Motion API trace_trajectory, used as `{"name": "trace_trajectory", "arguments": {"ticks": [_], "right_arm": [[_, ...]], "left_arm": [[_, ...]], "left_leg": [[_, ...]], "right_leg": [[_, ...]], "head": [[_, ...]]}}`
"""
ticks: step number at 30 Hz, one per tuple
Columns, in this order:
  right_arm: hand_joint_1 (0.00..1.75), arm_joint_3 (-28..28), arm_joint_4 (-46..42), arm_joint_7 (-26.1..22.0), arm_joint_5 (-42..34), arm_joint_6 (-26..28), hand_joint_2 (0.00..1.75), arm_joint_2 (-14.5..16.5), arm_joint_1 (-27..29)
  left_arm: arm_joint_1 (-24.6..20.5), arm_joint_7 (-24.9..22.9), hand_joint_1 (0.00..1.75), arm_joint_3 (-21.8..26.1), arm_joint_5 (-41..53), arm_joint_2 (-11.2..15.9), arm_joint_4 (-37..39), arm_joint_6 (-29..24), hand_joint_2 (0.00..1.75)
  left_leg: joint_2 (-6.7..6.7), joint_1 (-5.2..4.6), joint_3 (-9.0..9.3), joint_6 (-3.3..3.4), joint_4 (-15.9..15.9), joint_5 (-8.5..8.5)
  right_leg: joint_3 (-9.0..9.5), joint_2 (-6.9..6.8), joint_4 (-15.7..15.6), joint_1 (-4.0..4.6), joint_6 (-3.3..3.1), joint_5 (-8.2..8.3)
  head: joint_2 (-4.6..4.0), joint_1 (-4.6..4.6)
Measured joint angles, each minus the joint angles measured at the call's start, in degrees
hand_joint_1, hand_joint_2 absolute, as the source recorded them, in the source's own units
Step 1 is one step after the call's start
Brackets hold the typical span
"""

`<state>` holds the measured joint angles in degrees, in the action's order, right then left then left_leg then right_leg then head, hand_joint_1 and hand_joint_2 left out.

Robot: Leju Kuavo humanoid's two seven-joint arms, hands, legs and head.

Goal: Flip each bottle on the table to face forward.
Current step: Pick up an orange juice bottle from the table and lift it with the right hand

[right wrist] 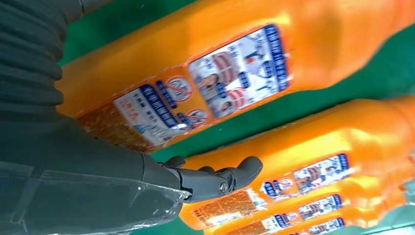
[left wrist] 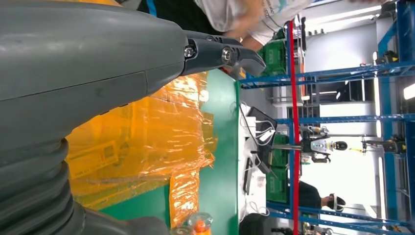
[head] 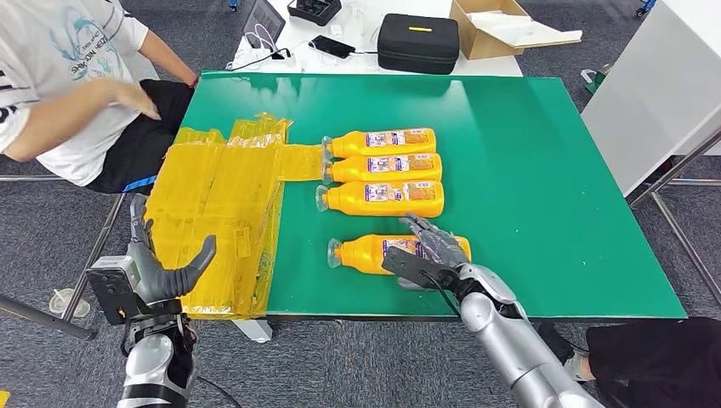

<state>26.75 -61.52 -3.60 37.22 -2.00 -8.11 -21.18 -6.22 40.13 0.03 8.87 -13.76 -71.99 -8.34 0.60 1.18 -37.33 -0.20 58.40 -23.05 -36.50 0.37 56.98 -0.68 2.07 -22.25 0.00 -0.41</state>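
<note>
My right hand [head: 429, 255] lies over the nearest orange bottle [head: 367, 252] at the green table's [head: 544, 170] front edge, fingers spread, gripping nothing; it looks full, heavy, stiff, slick-skinned; I'd grasp mid-body at the label; my left hand [head: 157, 263] hangs open.

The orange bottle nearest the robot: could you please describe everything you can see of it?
The nearest orange bottle lies on its side on the green table, apart from the row of three others, its clear cap end pointing toward the yellow plastic wrap. It looks like glossy plastic, with a blue, white and red label facing up. The right hand rests over its base end.
</note>
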Motion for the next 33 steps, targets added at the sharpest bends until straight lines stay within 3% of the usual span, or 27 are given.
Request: {"name": "trace_trajectory", "arguments": {"ticks": [15,16,19,21,33], "right_arm": [[0.04,5.26,0.7,2.19,-0.55,-6.13,1.75,-5.1,-3.23],[0.38,5.74,0.76,2.38,-0.8,-6.69,1.75,-5.45,-3.45],[1.64,7.34,1.35,2.73,-1.82,-8.01,1.75,-6.36,-4.35],[1.75,8.36,2.24,2.8,-2.3,-8.45,1.75,-6.64,-5.02],[1.75,10.97,5.81,2.46,-3.52,-8.49,1.75,-6.69,-7.19]], "left_arm": [[-0.84,0.0,0.0,0.92,-0.46,0.12,2.1,0.86,1.75],[-0.92,0.0,0.0,0.97,-0.46,0.12,2.23,0.99,1.75],[-1.21,-0.05,0.0,1.06,-0.53,0.12,2.82,1.48,1.75],[-1.52,-0.19,0.0,1.06,-0.7,0.12,3.43,1.74,1.75],[-2.32,-0.35,0.0,0.89,-1.44,0.05,6.22,2.18,1.75]], "left_leg": [[0.01,0.0,0.04,0.0,0.01,0.01],[0.01,0.0,0.04,0.0,0.01,0.01],[0.01,0.0,0.06,0.0,0.02,0.01],[0.0,0.0,0.12,0.0,0.02,0.01],[-0.02,0.0,0.51,0.0,0.01,-0.01]], "right_leg": [[0.03,0.0,0.0,0.0,0.0,0.0],[0.03,0.0,0.0,-0.01,0.0,0.0],[0.05,0.0,0.0,-0.01,0.0,0.0],[0.1,0.0,0.0,0.0,0.0,0.0],[0.44,0.01,-0.02,0.01,0.0,-0.01]], "head": [[0.0,0.02],[0.0,0.02],[0.0,0.01],[0.01,0.01],[0.0,0.01]]}}
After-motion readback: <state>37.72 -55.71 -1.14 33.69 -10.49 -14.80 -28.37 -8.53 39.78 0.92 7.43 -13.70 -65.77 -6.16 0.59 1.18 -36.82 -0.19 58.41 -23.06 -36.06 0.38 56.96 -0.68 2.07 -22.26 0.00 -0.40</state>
